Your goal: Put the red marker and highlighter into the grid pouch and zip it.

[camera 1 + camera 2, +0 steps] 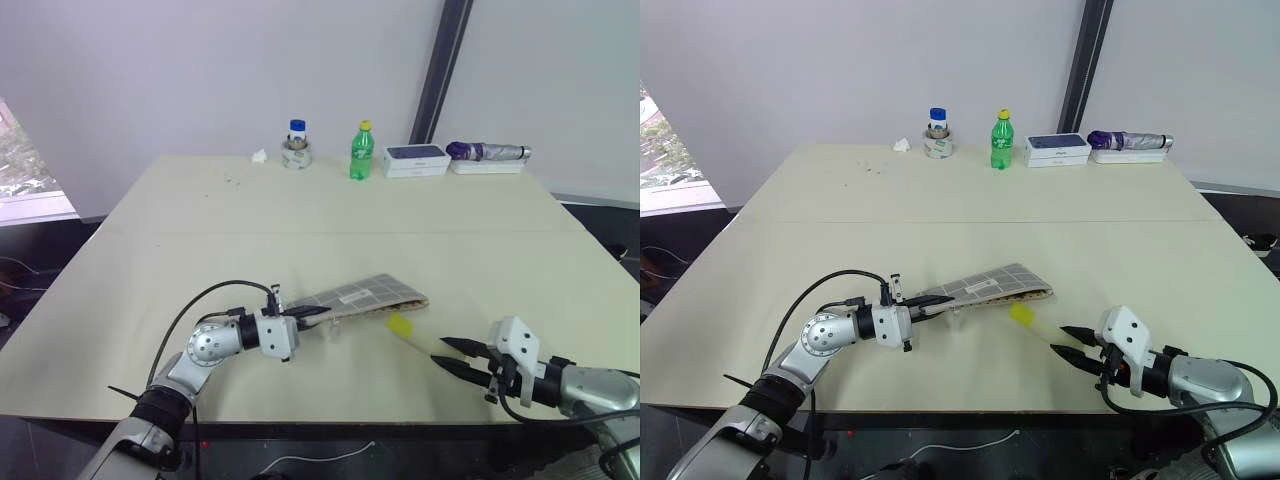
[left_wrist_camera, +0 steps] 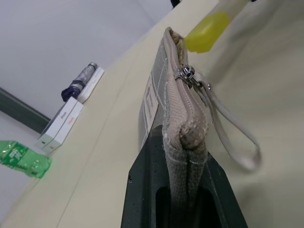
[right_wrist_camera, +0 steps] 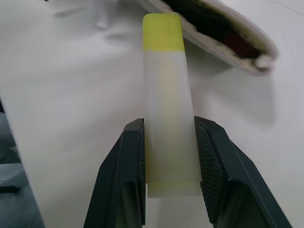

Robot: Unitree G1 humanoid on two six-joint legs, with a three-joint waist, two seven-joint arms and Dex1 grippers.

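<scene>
We pinch the pouch [image 1: 365, 293] end in our left gripper [image 1: 300, 312]; our right gripper [image 3: 168, 156] clamps the highlighter [image 3: 167, 102] beside its mouth, where something red, perhaps the marker, shows. Next: slide it in.

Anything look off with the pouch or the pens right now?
Nothing stands out. The left gripper pinches the closed end of the grid pouch, its mouth gaping toward the highlighter clamped in the right gripper. Something red shows inside the mouth.
</scene>
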